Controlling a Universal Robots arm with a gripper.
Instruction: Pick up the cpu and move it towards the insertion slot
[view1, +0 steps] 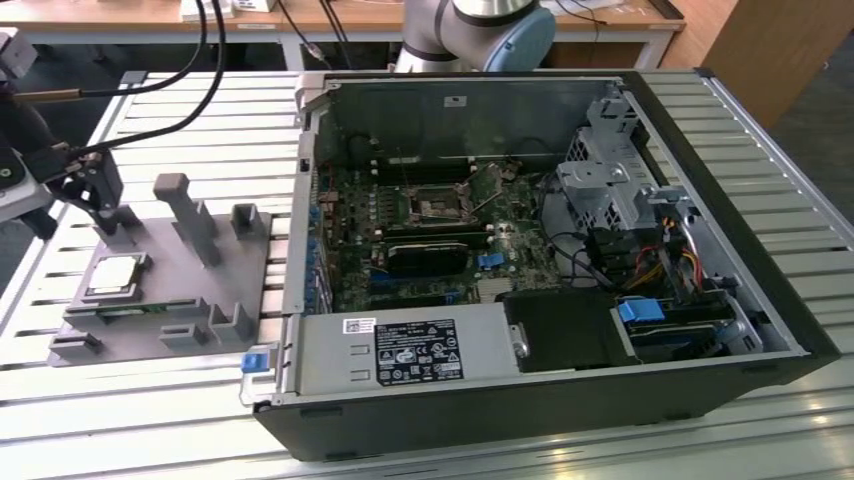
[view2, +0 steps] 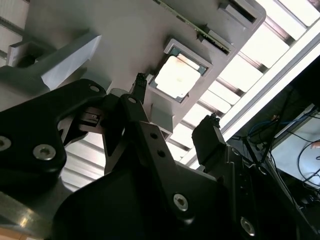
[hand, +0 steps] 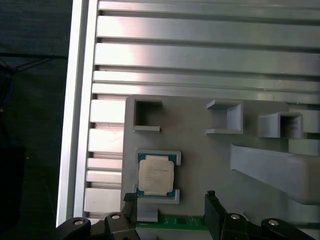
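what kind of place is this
Probably a robotics lab bench for PC assembly trials: an opened computer case lies on a slatted aluminium table, a grey fixture beside it holds the cpu, and a robot arm stands behind.

The exterior view looks down at a slant, from high and well back, over the slatted table (view1: 160, 400). It takes in the whole open computer case (view1: 454, 120) and, on the exterior view's left, the grey fixture (view1: 187, 290) with the cpu (view1: 114, 275). The first wrist view faces straight down on that fixture from close above, while the second wrist view looks obliquely at it past the black linkage of the hand (view2: 177, 99) from nearer still; all three views share the fixture and cpu.
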